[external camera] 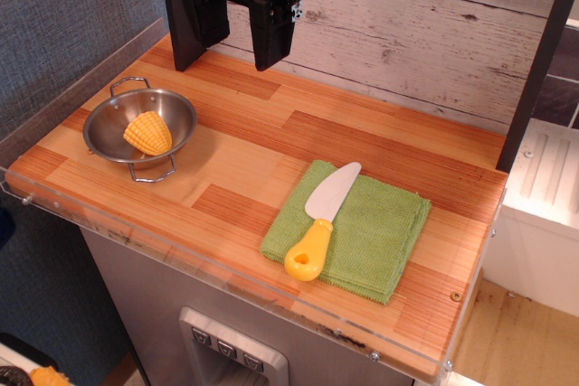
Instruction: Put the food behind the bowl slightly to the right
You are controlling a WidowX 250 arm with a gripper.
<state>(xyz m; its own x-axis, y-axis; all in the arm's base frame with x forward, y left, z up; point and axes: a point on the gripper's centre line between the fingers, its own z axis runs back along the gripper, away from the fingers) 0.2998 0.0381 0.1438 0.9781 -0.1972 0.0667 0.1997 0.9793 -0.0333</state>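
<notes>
The yellow toy corn piece (148, 133) lies on its side inside the shiny steel bowl (109, 126), which sits at the left of the wooden counter with its two wire loop handles showing. My black gripper (232, 32) hangs above the back of the counter, behind and to the right of the bowl. Its two fingers (273, 26) stand apart with nothing between them.
A green cloth (380, 232) lies at the front right with a toy knife (322, 214), white blade and yellow handle, on it. A whitewashed plank wall (407, 33) runs behind the counter. A clear plastic lip (181, 255) edges the front and right.
</notes>
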